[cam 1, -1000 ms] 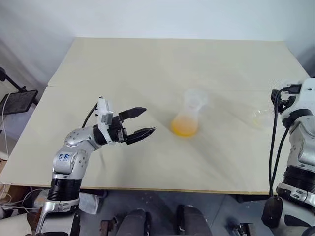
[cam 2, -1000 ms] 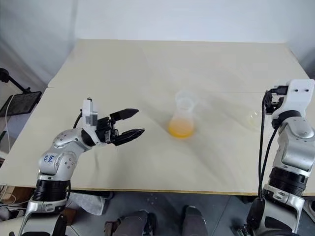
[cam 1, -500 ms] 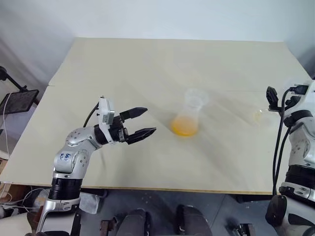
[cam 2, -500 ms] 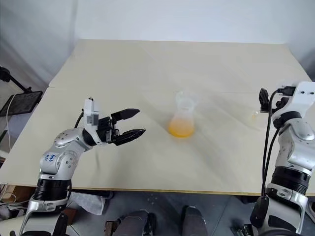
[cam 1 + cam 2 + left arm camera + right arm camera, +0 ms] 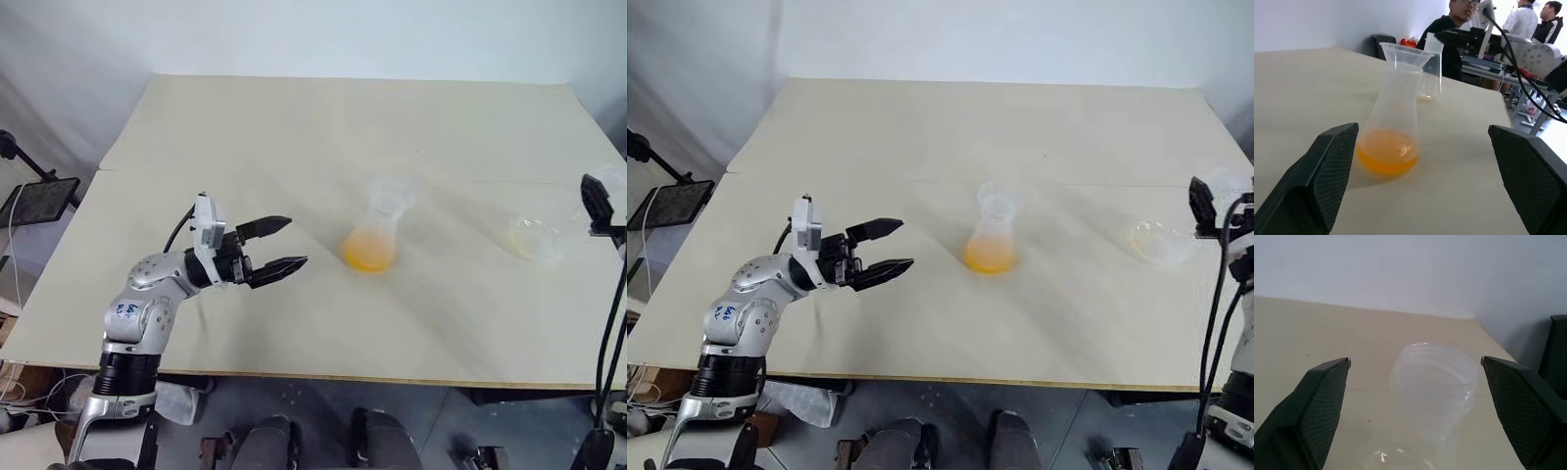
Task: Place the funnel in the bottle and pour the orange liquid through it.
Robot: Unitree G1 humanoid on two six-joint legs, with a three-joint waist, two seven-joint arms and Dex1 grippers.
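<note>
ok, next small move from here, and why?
Probably pull the right gripper further back: it is open, the emptied flask stands free on the table, and the orange liquid sits in the bottle under the funnel.

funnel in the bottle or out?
In. The funnel sits upright in the neck of the bottle, its rim flaring above the mouth; orange liquid lies in the bottle's base.

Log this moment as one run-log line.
clear conical bottle: upright, orange liquid inside, clear funnel seated | left gripper: open | right gripper: open
</note>
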